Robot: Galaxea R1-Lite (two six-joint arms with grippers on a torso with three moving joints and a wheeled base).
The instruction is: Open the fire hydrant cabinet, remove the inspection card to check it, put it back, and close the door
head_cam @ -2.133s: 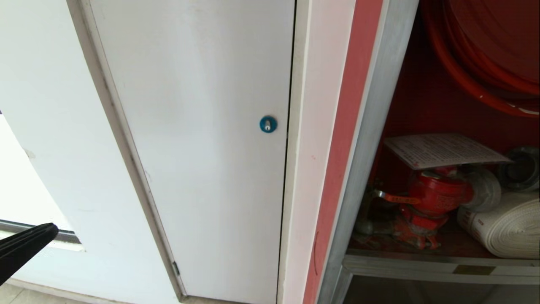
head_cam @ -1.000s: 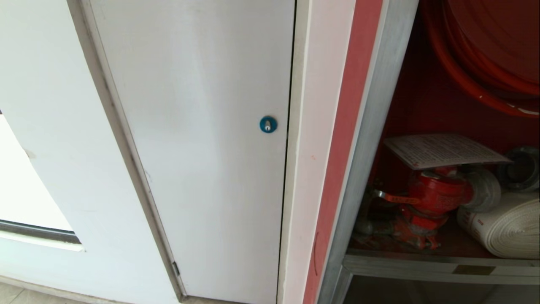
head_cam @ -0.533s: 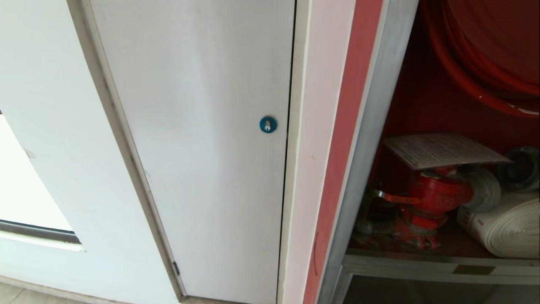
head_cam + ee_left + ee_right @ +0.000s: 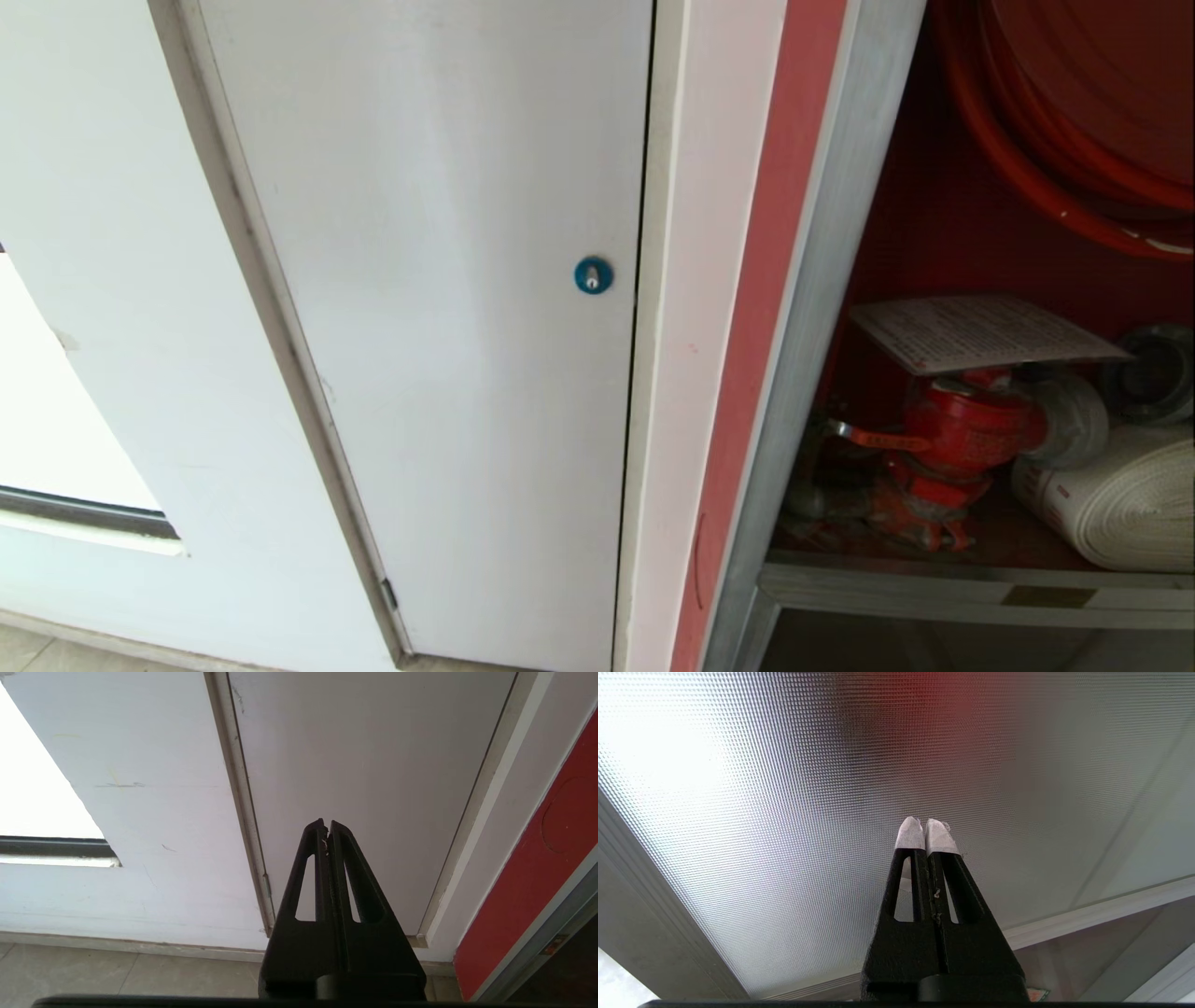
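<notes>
Both grippers, left (image 4: 327,826) and right (image 4: 926,823), stayed pinched empty; pale printed inspection card (image 4: 980,331) lay atop the red valve (image 4: 962,439), closing remained.

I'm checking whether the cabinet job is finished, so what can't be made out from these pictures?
- Inspection card, head view: its print is too small to read.
- Red hose reel and white rolled hose, head view: cut off by the picture's edges.
- Cabinet door's position: the right wrist view shows only ribbed glass up close behind the right tool.
- Head view: neither tool appears; the left tool shows only in its wrist view.
</notes>
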